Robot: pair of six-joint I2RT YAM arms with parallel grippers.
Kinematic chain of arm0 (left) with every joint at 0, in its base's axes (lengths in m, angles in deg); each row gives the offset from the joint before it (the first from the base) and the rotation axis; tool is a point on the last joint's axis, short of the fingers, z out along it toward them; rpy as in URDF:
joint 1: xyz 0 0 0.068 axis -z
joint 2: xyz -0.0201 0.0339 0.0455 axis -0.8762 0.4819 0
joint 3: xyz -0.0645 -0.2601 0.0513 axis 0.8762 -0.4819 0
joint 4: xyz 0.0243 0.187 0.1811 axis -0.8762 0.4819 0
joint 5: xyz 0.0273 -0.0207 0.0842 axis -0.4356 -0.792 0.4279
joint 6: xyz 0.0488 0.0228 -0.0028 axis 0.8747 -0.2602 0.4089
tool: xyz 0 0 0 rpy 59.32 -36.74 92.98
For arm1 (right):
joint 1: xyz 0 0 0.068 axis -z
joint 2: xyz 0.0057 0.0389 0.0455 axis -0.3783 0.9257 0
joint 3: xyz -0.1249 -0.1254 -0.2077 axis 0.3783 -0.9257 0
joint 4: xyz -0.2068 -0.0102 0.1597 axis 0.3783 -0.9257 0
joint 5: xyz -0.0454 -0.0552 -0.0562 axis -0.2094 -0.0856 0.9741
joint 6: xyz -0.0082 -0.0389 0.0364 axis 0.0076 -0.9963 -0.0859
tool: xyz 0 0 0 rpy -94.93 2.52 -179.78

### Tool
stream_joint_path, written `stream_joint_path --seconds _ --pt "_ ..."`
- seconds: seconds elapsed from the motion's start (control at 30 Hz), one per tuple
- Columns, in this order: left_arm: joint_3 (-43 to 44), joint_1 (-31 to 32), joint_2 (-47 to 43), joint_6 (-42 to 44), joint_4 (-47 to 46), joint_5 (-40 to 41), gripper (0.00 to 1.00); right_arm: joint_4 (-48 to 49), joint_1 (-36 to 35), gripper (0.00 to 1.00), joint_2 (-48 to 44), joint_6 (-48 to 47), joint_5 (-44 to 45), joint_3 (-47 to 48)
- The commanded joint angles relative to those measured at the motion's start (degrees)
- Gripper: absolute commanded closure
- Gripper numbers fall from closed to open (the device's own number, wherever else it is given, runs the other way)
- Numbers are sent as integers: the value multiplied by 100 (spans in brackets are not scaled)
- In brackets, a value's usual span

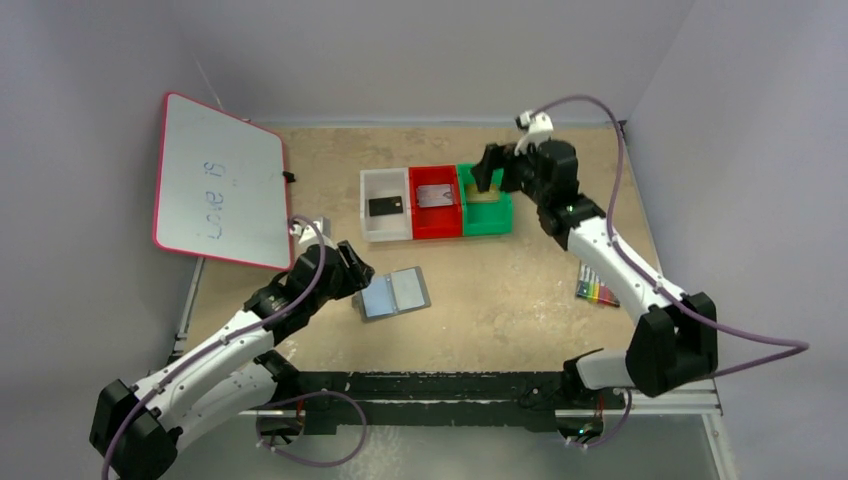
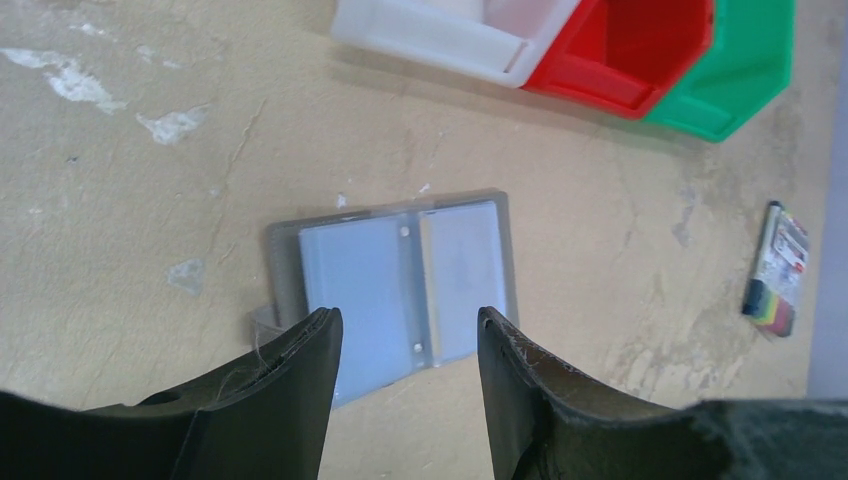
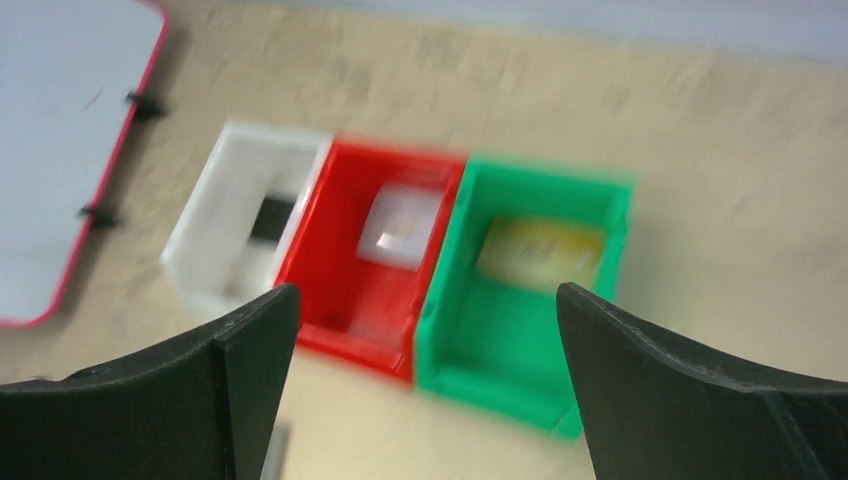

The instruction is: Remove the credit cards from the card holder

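The grey card holder (image 1: 393,293) (image 2: 400,275) lies opened flat on the table, its bluish pockets facing up. My left gripper (image 1: 362,283) (image 2: 405,320) hovers at its near-left edge, open, with nothing between the fingers. A black credit card (image 1: 386,207) (image 3: 272,217) lies in the white tray (image 1: 385,180). In the red tray (image 1: 436,228) is a silvery card (image 1: 436,194) (image 3: 403,225), and in the green tray (image 1: 487,226) a gold card (image 1: 484,196) (image 3: 540,248). My right gripper (image 1: 497,170) (image 3: 425,300) hangs above the green tray, wide open and empty.
A red-framed whiteboard (image 1: 220,180) leans at the back left, close to my left arm. A multicoloured marker pack (image 1: 597,291) (image 2: 776,270) lies on the table under the right arm. Grey walls close off the back and right sides.
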Motion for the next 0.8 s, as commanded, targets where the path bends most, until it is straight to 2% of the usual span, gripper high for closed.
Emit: stream_joint_path --seconds 0.0,0.07,0.17,0.3,0.47,0.67,0.77 --pt "173 -6 204 -271 300 450 48 993 33 0 -747 2720 -1001 -1814" --pt "141 -8 302 -357 411 539 48 1635 30 0 -942 3455 -1191 -2353" --pt "34 -11 382 -474 392 639 47 1693 -305 0 -741 4173 -1286 -2664" --pt "-19 -6 510 -500 340 709 43 1363 -1440 2 -498 4183 -480 -2518" --pt "42 -6 670 -471 406 743 43 892 -2159 13 -242 4506 212 -2283" --pt "-50 -6 696 -592 390 821 43 403 -2613 30 472 4422 91 -1727" --pt "-136 -6 821 -647 300 718 43 415 -2756 34 763 4430 -66 -1666"
